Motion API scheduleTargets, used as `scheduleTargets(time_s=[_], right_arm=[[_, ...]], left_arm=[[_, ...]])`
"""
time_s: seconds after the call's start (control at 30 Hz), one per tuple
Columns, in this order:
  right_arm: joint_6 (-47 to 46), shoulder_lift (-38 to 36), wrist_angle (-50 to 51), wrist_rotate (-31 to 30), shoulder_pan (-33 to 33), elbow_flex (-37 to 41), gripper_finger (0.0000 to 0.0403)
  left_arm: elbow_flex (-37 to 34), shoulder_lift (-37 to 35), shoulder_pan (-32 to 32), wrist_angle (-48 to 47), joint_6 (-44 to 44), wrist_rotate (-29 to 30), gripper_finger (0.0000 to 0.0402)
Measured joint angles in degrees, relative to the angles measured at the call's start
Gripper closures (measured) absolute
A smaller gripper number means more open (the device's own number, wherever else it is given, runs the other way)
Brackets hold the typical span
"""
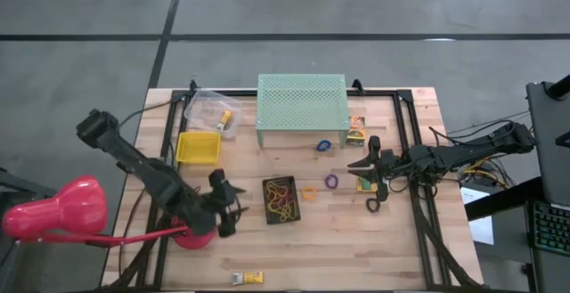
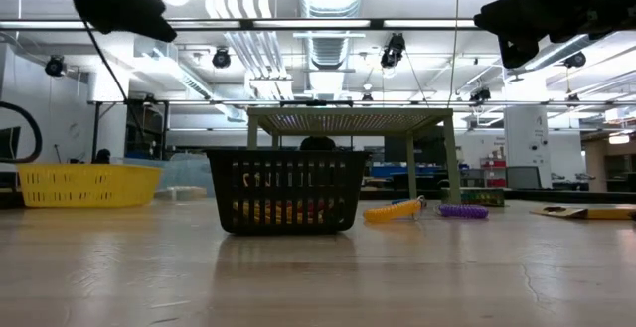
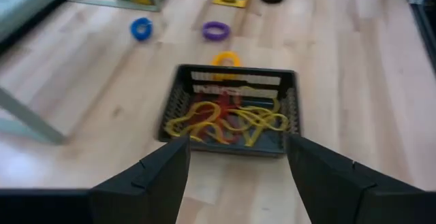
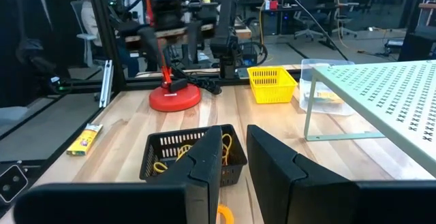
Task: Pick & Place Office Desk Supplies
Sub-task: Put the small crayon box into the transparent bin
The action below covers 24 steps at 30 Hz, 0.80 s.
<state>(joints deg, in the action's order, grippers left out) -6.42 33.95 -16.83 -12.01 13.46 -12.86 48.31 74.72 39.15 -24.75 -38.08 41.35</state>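
**Left gripper spread wide at the black basket, right gripper narrow and empty**

Left gripper [image 1: 224,206] hangs above the table just beside the black basket [image 1: 280,200], its fingers [image 3: 146,180] spread wide with nothing between them. From its wrist view the basket sits right ahead, and what a tangle inside: yellow, orange and red rubber bands [image 3: 228,120] heaped together.

Over on the other side, the right gripper [image 1: 372,170] hovers near the mint-green stand [image 1: 302,101], fingers [image 4: 204,163] close together with only a slim gap, holding nothing.

Now the loose supplies. A yellow band [image 1: 309,192] lies just beside the basket. A purple ring [image 1: 331,181] sits between that band and the right gripper. A blue ring [image 1: 323,145] rests at the stand's front edge, and a black ring [image 1: 373,205] lies close below the right gripper. A printed box [image 1: 356,129] sits beside the stand's right leg; another yellow-orange box [image 1: 364,183] lies partly hidden under the right gripper.

Well apart, a small yellow packet [image 1: 248,278] rests at the near table [image 1: 338,248] edge. The yellow basket [image 1: 198,146] and a clear tub [image 1: 214,110] stand left of the stand.
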Motion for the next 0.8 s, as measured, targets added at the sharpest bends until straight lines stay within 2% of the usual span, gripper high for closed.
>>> scheduleTargets(time_s=[0.3, 0.43, 0.57, 0.7, 0.8], right_arm=[[0.0, 0.0, 0.01, 0.0, 0.0, 0.0, 0.0335], [0.0, -0.01, 0.02, 0.0, 0.0, 0.01, 0.0335], [0.0, 0.0, 0.03, 0.0, -0.01, 0.01, 0.0335], [0.0, 0.0, 0.06, 0.0, 0.01, 0.0, 0.0335], [0.0, 0.0, 0.1, 0.0, 0.01, 0.0, 0.0335]], left_arm=[[1.73, 9.81, 5.97, 5.7, -5.11, -1.71, 0.0154], [2.68, 11.25, 7.06, 7.37, -5.22, -7.23, 0.0156], [2.58, 11.3, 7.8, 13.92, -1.88, -14.45, 0.0157], [1.95, 11.46, 9.13, 23.02, 5.83, -15.49, 0.0157], [1.95, 12.91, 9.93, 26.15, 7.8, -15.7, 0.0157]])
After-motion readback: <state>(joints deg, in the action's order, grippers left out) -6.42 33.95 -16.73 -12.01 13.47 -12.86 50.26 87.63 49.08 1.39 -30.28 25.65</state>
